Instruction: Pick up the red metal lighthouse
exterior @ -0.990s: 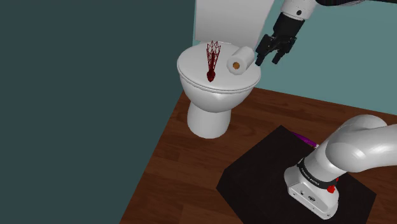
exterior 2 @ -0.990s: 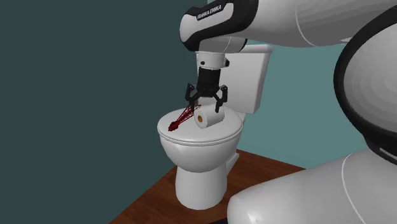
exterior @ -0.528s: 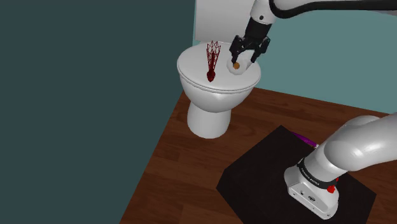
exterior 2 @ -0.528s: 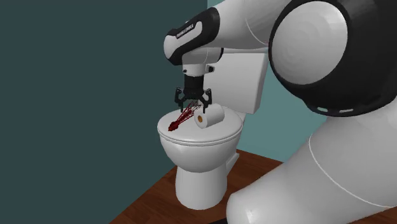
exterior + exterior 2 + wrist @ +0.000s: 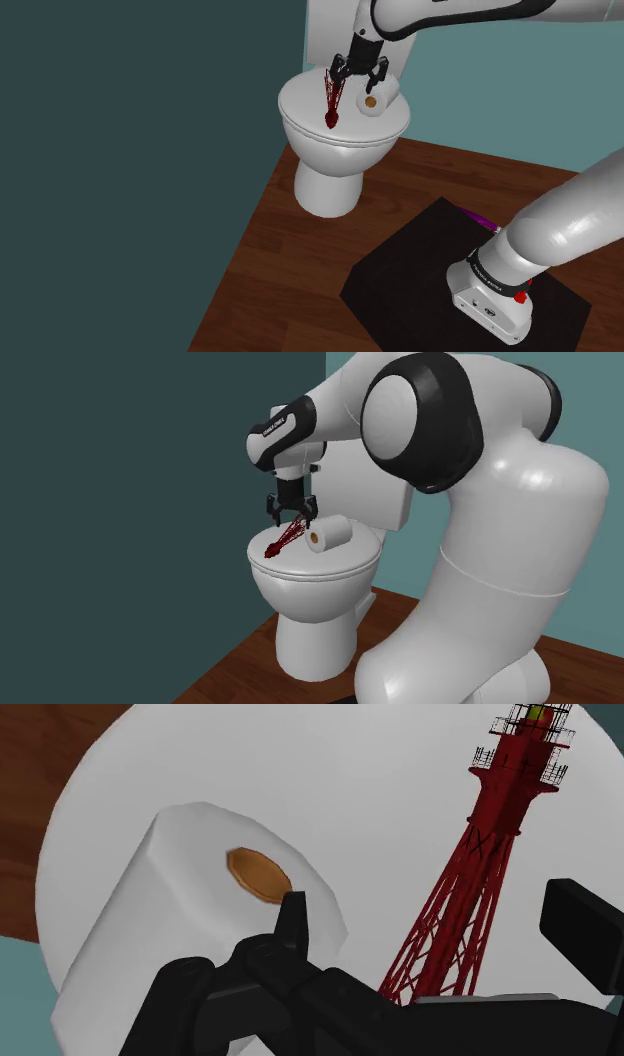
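Approach to red lighthouse [image 5: 332,100], lying on toilet lid [image 5: 300,112] at nine o'clock from the toilet roll [image 5: 375,97] in the shoulder view;
my gripper [image 5: 435,909] hangs open above its lattice end; next, I judge, lower and close.

The shoulder view looks down from beside the stand [image 5: 400,285] toward the toilet [image 5: 330,150] in the corner. The second exterior view sits lower, close behind the arm [image 5: 520,552], facing that toilet. The wrist view hangs just over its lid [image 5: 400,784].
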